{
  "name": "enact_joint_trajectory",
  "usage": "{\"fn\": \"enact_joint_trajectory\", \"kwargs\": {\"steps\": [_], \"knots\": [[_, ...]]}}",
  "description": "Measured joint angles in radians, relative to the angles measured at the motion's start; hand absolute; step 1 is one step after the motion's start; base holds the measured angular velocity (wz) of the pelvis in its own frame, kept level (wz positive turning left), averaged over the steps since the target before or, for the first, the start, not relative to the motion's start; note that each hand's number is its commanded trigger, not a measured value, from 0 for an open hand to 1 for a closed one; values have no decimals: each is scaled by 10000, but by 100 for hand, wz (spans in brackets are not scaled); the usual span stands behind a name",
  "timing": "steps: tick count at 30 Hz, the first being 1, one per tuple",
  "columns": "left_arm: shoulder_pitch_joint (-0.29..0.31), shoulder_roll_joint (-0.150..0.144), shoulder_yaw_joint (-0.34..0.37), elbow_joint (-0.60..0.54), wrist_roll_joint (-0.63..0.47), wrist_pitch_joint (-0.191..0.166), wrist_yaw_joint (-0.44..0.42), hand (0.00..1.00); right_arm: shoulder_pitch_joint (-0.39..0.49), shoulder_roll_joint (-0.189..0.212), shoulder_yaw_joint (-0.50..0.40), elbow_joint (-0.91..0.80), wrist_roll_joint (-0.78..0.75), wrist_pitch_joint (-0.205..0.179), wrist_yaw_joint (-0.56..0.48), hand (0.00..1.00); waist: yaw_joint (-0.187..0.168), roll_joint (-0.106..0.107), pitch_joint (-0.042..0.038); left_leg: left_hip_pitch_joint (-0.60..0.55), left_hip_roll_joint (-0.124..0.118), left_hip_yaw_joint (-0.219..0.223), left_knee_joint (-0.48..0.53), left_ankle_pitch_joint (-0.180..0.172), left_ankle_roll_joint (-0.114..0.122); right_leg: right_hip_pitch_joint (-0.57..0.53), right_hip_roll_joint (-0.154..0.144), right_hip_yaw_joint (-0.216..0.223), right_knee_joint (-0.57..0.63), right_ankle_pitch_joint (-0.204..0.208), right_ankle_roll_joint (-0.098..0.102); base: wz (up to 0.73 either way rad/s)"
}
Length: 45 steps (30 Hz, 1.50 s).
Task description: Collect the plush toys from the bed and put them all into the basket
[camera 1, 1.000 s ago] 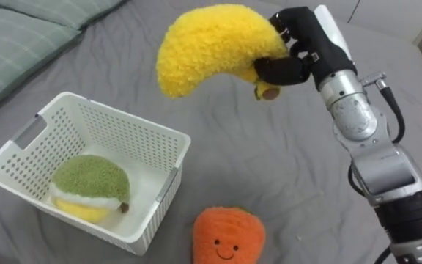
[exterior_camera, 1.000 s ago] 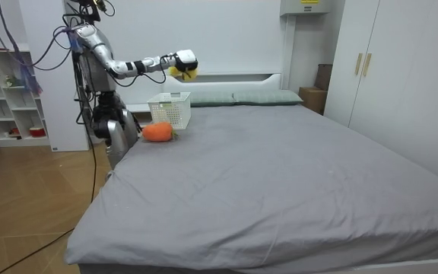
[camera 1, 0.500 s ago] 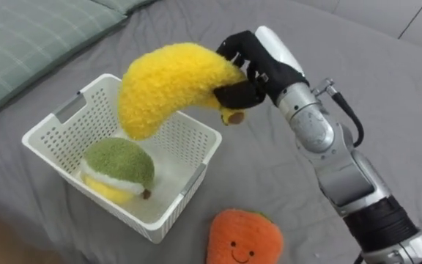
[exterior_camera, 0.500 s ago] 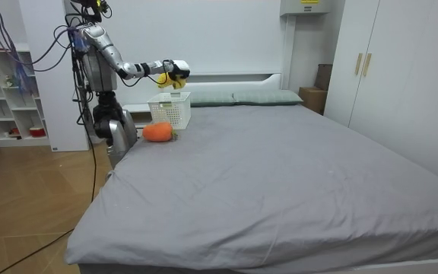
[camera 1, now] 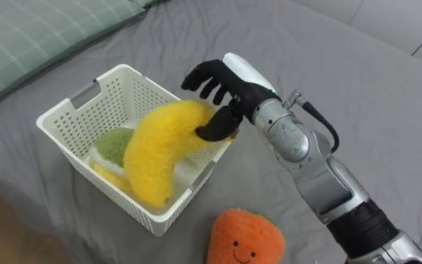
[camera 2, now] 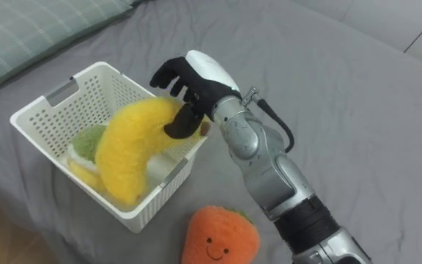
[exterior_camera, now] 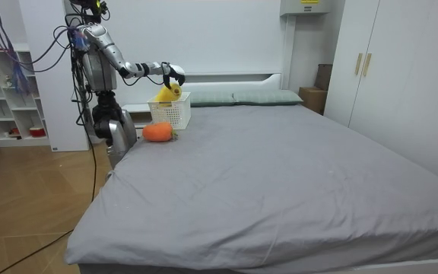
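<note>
Robot stands at the bed's point(camera 1: 357, 95) side edge, near the pillow point(camera 1: 35, 29) end.

Right hand point(camera 1: 229, 88) over the basket's point(camera 1: 57, 110) far rim. Fingers splayed and lifted off the banana point(camera 1: 160, 150); only the thumb touches its stem end. Reads as letting go, not gripping.

Banana is head-down in the basket, leaning on the near wall, part above the rim. It partly hides the green toy point(camera 1: 112, 141).

Orange toy point(camera 1: 244, 238) on the bed just outside the basket's near corner, likely next.
</note>
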Motion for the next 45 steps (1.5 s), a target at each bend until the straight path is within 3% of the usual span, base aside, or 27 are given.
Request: {"fn": "enact_joint_trajectory", "kwargs": {"steps": [12, 29, 37, 40, 45], "knots": [[-289, -137, 20, -13, 92, -87, -174, 0, 1, -253, -79, 0, -74, -147, -1, 0, -84, 142, 98, 17, 9, 111, -20, 0, 0, -41, 16, 259, -3, 0, 0, -1], [-451, -251, 282, -12, 83, -449, -174, 0, 16, -438, -558, -1, 1, -476, -199, 0, -118, 239, 69, 213, 30, 277, -119, 2, 1, 28, 35, 571, -5, 0, 0, -2], [-399, -270, 508, -17, 82, -382, -130, 0, 109, -510, -1603, 888, 2068, -481, -1003, 0, -206, 265, 62, 377, 24, 269, -111, 1, 4, 187, 26, 511, -5, 0, 0, 0], [-69, -275, 673, -99, 78, -311, 65, 0, 429, -519, -2161, 951, 2705, -479, -1547, 0, -452, 340, 18, 378, 21, 302, -95, 1, 4, 191, 19, 519, 5, 1, 0, -1], [433, -277, 674, 186, 56, -300, 234, 0, 1157, -551, -2651, 1402, 3769, -723, -2368, 0, -915, 675, -66, 588, 29, 349, -128, -8, 14, 381, 10, 523, 0, 1, 2, -2]]}}
